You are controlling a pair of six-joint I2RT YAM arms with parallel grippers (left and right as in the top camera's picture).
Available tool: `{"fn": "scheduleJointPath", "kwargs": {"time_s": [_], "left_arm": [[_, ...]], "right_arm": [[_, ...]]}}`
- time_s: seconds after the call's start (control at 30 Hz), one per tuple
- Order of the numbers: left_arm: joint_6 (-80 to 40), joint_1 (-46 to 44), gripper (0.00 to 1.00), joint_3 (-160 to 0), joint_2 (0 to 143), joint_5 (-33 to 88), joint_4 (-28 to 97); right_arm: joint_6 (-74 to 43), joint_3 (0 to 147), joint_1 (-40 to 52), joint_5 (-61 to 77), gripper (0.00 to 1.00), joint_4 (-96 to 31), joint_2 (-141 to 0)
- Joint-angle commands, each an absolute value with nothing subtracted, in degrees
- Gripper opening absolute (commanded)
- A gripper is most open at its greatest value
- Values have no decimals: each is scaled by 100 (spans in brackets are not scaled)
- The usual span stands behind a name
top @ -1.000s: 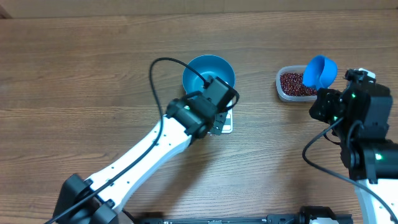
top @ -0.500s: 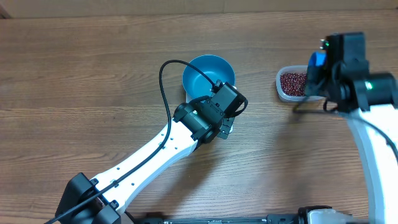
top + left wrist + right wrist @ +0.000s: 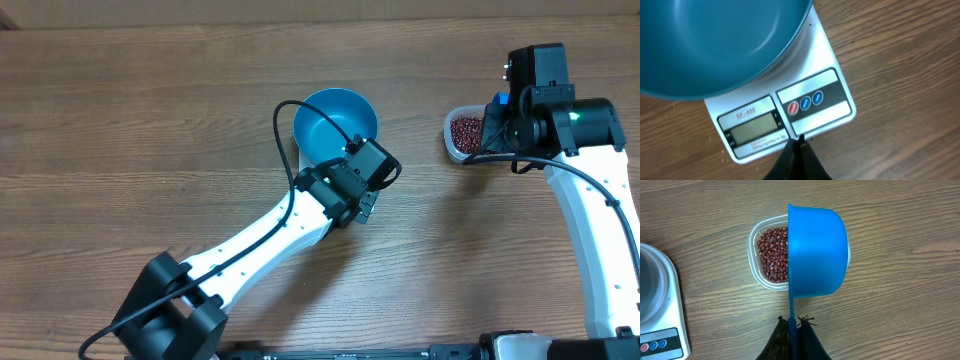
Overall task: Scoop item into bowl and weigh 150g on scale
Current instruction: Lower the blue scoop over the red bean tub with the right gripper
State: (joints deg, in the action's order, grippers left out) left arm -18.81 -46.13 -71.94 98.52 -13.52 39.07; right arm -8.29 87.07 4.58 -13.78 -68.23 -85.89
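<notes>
The round blue bowl sits on the white scale, and no beans show inside it. My left gripper is shut and empty, its tips at the scale's front edge between the display and the buttons. In the overhead view the left arm hides most of the scale. My right gripper is shut on the handle of a small blue scoop. The scoop is turned on its side over the right half of a clear tub of red-brown beans; its inside is hidden.
The tub stands on the wooden table to the right of the bowl, with a gap of bare wood between them. The left arm stretches diagonally from the lower left. The right arm runs down the right edge.
My right arm swung up and left from beside the tub, bringing the scoop over the beans and turning it on edge. My left gripper slid slightly right along the scale's front.
</notes>
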Motion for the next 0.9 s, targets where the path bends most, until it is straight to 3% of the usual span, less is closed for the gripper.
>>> {"fn": "scheduleJointPath", "kwargs": {"time_s": [0.0, 0.53, 0.87], "left_arm": [[-1400, -4569, 4, -7170, 9966, -1800, 3765], [-137, -4530, 4, -7168, 10639, -1452, 3645], [-121, -4530, 4, -7168, 10888, -1452, 3522]], "right_arm": [[-893, 8897, 471, -1450, 4, -6788, -8488], [-893, 8897, 471, -1450, 4, -6783, -8488], [-891, 8897, 471, -1452, 4, -6783, -8488]]}}
